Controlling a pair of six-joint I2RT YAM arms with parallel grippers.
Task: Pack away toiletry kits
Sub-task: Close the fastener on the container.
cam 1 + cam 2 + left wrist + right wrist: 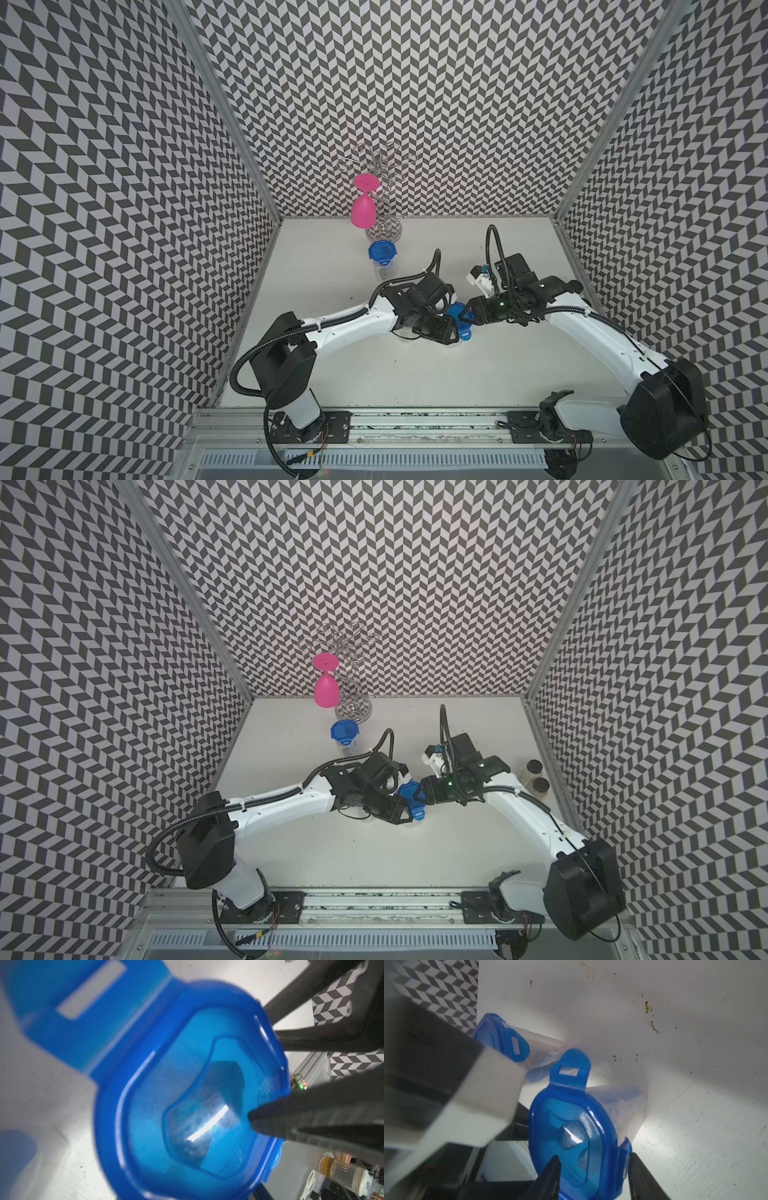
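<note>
Centrally, near jar (623, 1103): clear; standing on the table (374, 365) between the two arms; long axis upright; blue and white contents show dimly through the wall.
Lid (455, 311): blue; seated on the jar's mouth; a slotted tab (571, 1068) sticks out flat, seemingly unlatched; a side tab (626, 1147) sits further round the rim.
Right gripper (593, 1157): set at the jar's right side; jaws spread, astride the lid's rim; one finger (550, 1176) over the lid's top, the other touching the side tab from outside.
Left gripper (446, 326): set at the jar's left side, close under the lid; its fingers are hidden; spread or pinching cannot be told.
Governing relation: the slotted tab lies across the lid from the right gripper, pointing away from it; the left gripper looks the nearer to it; latching probably means folding the tab down along the upright wall.
Far jar (382, 252): lidded, upright; well apart to the far left; just near of the wire rack (388, 232) bearing the pink goblet (363, 210).
</note>
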